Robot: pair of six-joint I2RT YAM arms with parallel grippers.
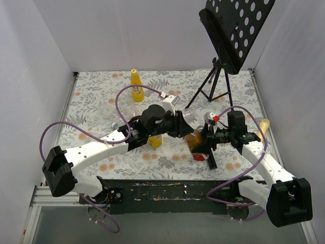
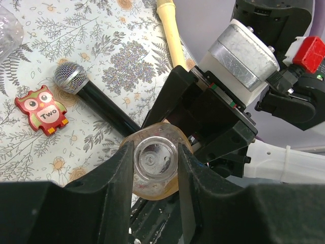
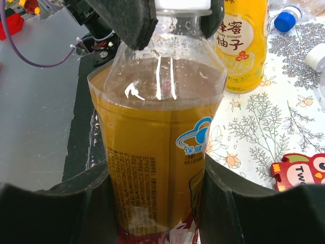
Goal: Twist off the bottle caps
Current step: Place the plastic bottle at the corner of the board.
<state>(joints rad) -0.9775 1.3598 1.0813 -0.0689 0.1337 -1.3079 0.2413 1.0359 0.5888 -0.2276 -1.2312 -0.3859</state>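
1. Cap: pale and round, seen end-on in L wrist view. It tops the brown bottle, which is mid-table between the two arms.
2. Left gripper: closed tight on the cap, one pad each side of the rim. It holds the cap only, not the neck, prob. so that a wrist roll turns the cap on its thread.
3. Right gripper: clamped round the bottle's lower body at label height, w/ amber liquid above. It prob. serves as a vice, so the bottle can't spin w/ the cap.
4. Nearby: yellow bottle stands just behind. Blue cap is further back. Owl tag and microphone lie on the floral cloth beside the bottle.
5. Hidden or unclear:
   - Neck and thread are masked by the L pads.
   - Cap is cut off by the top edge in R wrist view.
   - Bottle base is out of frame, so contact w/ the table can't be judged.
   - Whether the cap is tight or loose isn't discernible.
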